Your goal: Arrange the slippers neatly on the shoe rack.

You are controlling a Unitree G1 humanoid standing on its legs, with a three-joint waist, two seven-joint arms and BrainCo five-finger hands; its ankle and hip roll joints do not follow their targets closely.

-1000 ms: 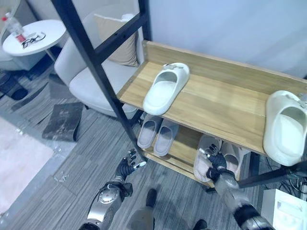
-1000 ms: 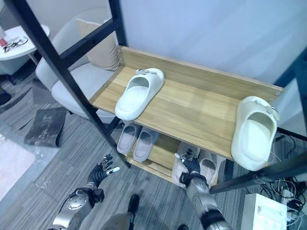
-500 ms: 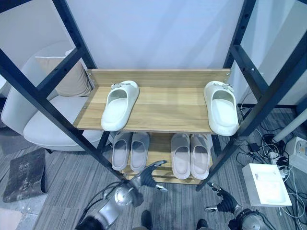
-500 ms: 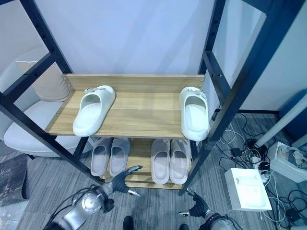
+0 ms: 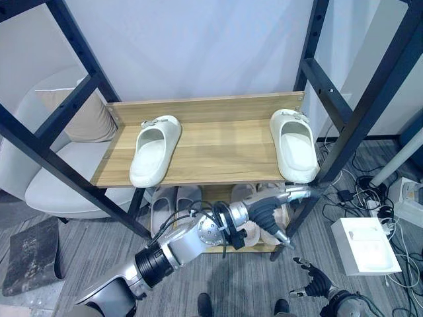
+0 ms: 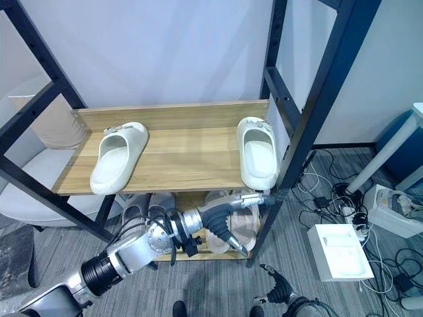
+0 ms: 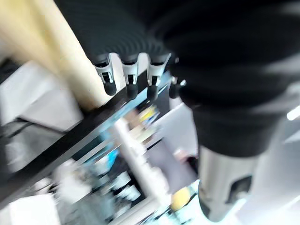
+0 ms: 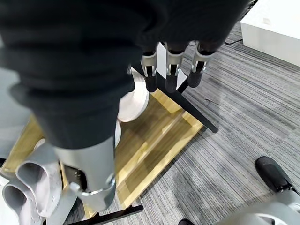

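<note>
The left hand reaches in front of the shoe rack at its lower shelf, fingers loosely spread and relaxed, holding nothing; its tips lie close to the black right front post and over the right-hand grey pair. The right hand hangs low over the grey striped floor, fingers also slack and empty, well apart from the rack. Two white slippers sit on the wooden upper shelf: the left slipper near the left edge, angled slightly, and the right slipper close against the right post, with a broad bare stretch of wood between them. Below, grey slippers lie in pairs, partly hidden by the arm. A pale armchair stands just left of the rack, and a white box lies on the floor to the right.
</note>
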